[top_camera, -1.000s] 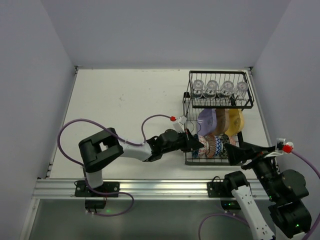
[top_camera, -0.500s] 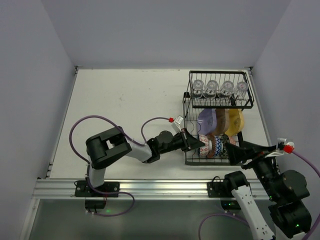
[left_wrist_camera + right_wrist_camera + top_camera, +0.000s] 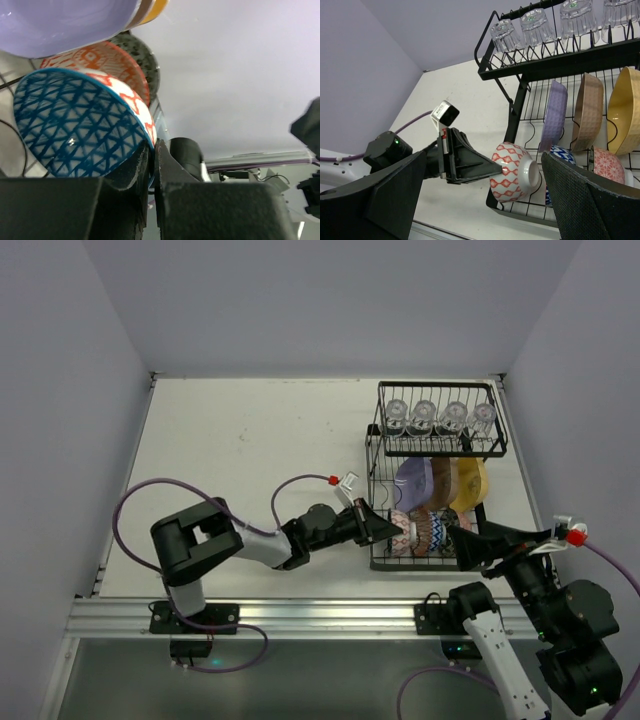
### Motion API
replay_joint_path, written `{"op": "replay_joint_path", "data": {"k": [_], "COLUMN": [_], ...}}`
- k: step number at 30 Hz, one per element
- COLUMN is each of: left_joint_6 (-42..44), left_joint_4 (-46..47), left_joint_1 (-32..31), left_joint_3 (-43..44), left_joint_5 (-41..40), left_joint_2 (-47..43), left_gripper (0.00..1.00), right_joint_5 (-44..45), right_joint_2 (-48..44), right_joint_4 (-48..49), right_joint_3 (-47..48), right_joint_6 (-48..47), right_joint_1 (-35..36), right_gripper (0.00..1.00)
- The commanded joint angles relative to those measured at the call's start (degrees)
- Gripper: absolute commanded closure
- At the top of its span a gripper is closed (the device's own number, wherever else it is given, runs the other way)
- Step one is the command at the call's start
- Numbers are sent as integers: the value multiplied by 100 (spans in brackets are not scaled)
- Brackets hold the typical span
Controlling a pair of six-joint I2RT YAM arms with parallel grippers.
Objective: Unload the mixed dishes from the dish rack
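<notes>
Where the left arm stretches across the desk [image 3: 250, 460] toward 3 o'clock, the left claw [image 3: 388, 528] is pinched narrow on the rim of the red-diamond bowl [image 3: 512, 172]. This bowl is tipped on its side at about 8 o'clock of the dish rack [image 3: 437, 453], right at the rack's left frame on the lower tier. The left wrist view shows a blue lattice inside it, with the two fingers [image 3: 165, 175] clamped on the rim at its 4 o'clock.

Behind it in the same view stand an orange-patterned bowl [image 3: 100, 57] and a dark speckled bowl [image 3: 142, 55], packed close together. The right wrist view also shows a blue-and-white bowl [image 3: 560, 150] and a pink-patterned bowl [image 3: 607, 162] in the lower slots.

The rack itself sits at roughly 2 to 3 o'clock on the desk. Upright in its slot wires, side by side, are the lavender bowl [image 3: 412, 483], the brown bowl [image 3: 445, 480] and the yellow bowl [image 3: 470, 485]. At the rack's 12 o'clock edge, four clear glasses [image 3: 440, 417] stand in a row on the raised upper shelf.

The right claw [image 3: 495, 540] hangs near the rack's 5 o'clock corner with its jaws spread wide, holding nothing.
</notes>
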Motion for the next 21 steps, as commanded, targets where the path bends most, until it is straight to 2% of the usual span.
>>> {"op": "replay_joint_path", "data": {"k": [1,8,11,21], "left_joint_6": [384,770,1138,2431], "left_joint_4": [434,233,-284,-3940], "left_joint_1": [-26,-122,-201,-290], "left_joint_3": [-4,-4,5,215], "left_joint_5": [-275,-371,-791,-2638], "left_joint_2": [-653,-1040,-1435,-3324], "left_gripper": [100,100,100,100], "right_joint_5": [-211,-220,-211,-150], "right_joint_2": [42,59,51,68], "right_joint_4": [182,121,95,86], "right_joint_3": [20,82,108,170], "right_joint_6": [-57,-48,-48,-127], "right_joint_1": [5,5,5,5], "right_gripper": [1,1,1,1]}}
